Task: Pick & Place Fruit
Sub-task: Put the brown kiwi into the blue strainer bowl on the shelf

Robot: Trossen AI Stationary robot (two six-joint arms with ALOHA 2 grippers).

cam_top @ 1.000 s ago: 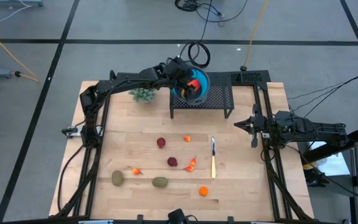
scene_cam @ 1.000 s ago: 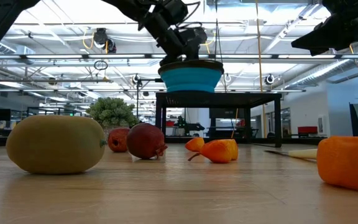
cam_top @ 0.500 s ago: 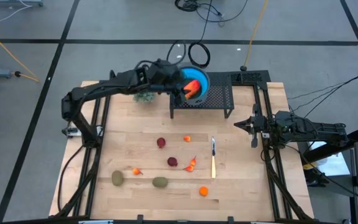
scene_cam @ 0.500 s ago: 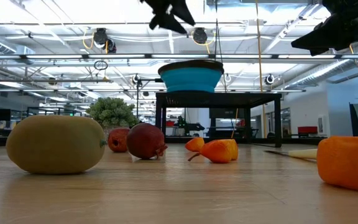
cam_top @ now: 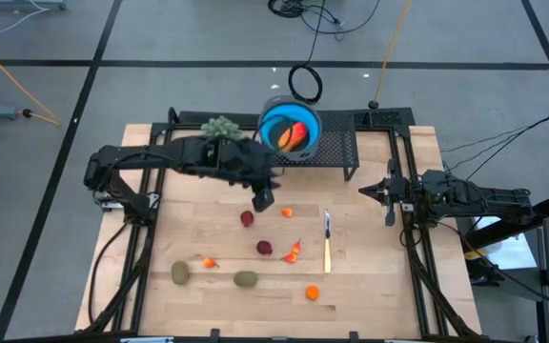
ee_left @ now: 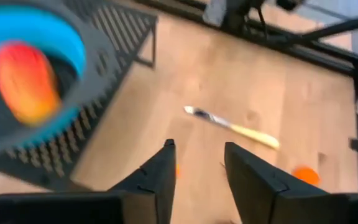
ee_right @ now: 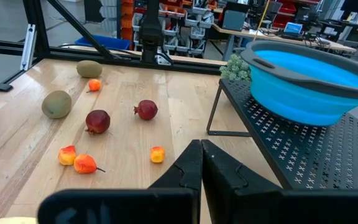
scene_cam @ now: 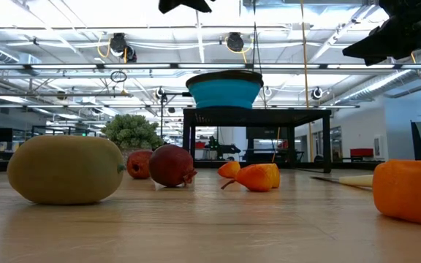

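The wooden surface (cam_top: 370,276) carries a black mesh stand (cam_top: 336,150) at its far edge. On the stand sits a blue bowl (cam_top: 290,131) holding 1 orange-red mango (cam_top: 294,134).

The left arm reaches across the middle of the surface. Its left pincer (cam_top: 263,198) hangs above the wood just beside a dark red fruit (cam_top: 247,218); the fingers (ee_left: 248,171) are parted a little and hold nothing. The right arm waits at the right edge; its right pincer (cam_top: 390,202) has both fingers pressed together and holds nothing.

A pale green bushy plant (cam_top: 221,127) stands left of the bowl. A knife (cam_top: 327,240) lies right of centre.

The remaining fruit lies loose on the surface: 2 brownish-green ovals (cam_top: 180,274) (cam_top: 246,279) near the front edge, a 2nd dark red fruit (cam_top: 265,248), 2 orange-red pieces (cam_top: 293,252) just beside it, and 3 small orange pieces (cam_top: 287,212) (cam_top: 210,262) (cam_top: 312,292).
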